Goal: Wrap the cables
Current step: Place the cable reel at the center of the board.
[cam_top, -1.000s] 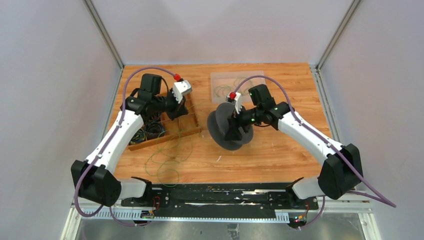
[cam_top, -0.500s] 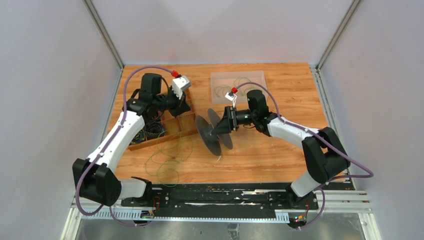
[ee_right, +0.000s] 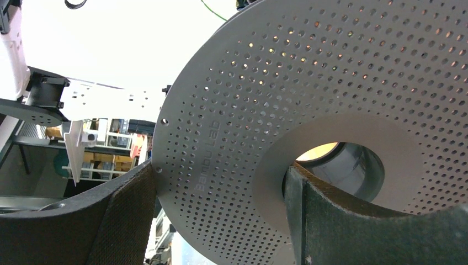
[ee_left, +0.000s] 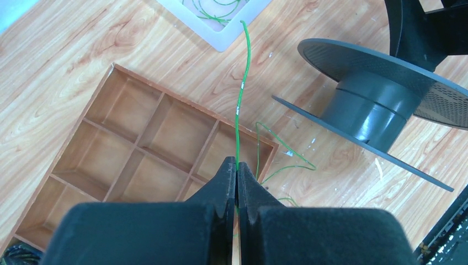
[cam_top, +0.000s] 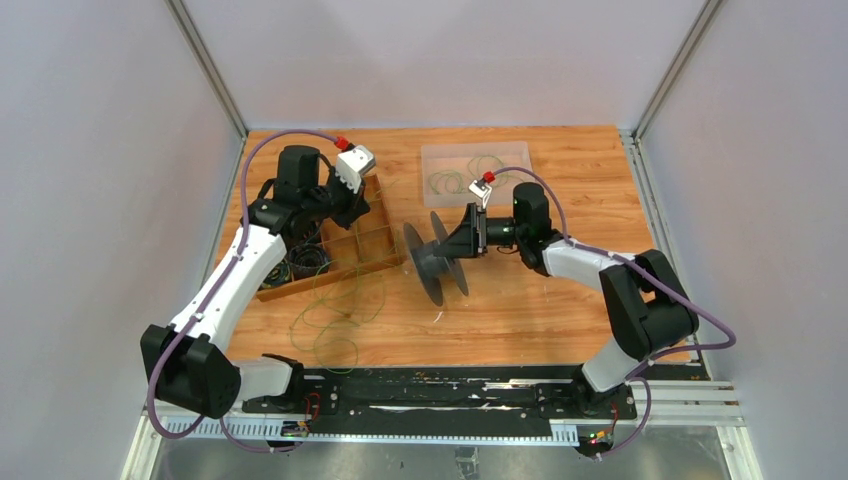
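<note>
Over tray (cam_top: 372, 247) — left arm (cam_top: 235, 270) pinching cable (ee_left: 241, 83).

table (cam_top: 560, 310) | divided wooden tray (cam_top: 372, 245) | clear tray (cam_top: 445, 152) | loose cables (cam_top: 335, 318)

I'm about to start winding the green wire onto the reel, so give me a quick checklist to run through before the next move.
1. Left gripper clamped on the cable: ok, the fingers are shut on it.
2. Right gripper holding the spool: ok, one finger is in the hub hole and the other is at the flange edge.
3. Spool core bare: ok, no wire shows on it.
4. Cable's free end at the core: not ok, it points toward the clear tray, apart from the spool.
5. Trailing cable free of the wooden tray: cannot tell.
</note>
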`<state>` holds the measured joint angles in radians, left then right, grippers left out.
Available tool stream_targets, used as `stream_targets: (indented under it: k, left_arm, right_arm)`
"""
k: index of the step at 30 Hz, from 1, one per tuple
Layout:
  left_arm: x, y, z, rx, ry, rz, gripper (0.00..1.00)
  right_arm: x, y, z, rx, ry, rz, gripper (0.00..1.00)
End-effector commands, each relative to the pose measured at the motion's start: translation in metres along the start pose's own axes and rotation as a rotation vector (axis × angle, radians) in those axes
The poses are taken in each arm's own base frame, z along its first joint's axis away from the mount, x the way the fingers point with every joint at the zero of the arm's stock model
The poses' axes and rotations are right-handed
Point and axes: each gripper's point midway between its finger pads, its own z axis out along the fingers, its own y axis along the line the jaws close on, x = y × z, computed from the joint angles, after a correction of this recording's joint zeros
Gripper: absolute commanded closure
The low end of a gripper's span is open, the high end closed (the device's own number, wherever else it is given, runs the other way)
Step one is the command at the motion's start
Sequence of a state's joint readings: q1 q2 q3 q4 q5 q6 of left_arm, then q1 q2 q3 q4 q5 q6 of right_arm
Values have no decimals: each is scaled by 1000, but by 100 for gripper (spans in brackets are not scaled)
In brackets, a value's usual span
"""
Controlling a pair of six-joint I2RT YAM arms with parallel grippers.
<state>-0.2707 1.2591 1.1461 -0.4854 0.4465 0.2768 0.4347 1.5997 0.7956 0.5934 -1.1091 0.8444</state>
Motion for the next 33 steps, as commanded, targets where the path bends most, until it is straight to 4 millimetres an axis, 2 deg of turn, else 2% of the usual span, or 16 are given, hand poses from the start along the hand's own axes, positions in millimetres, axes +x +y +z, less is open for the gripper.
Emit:
stream_targets:
  k: [1,9,24,33]
  left_arm:
    - [-16,3,-8,-15,-41,17,100]
    - [-15,0,-7,3,-37,17,100]
    - [-14,-4,-13,1,-53,26,100]
    - [-15,-6,-15,7,-59,27,100]
  right_arm:
    - [1,-1,-6,-30,2,5,63]
    - [-2,-11,-16,-2,-6,2,49]
    - [-1,-17,-19,37,23,-9,25]
    - [-2,-18,-20,58,35,-8,22]
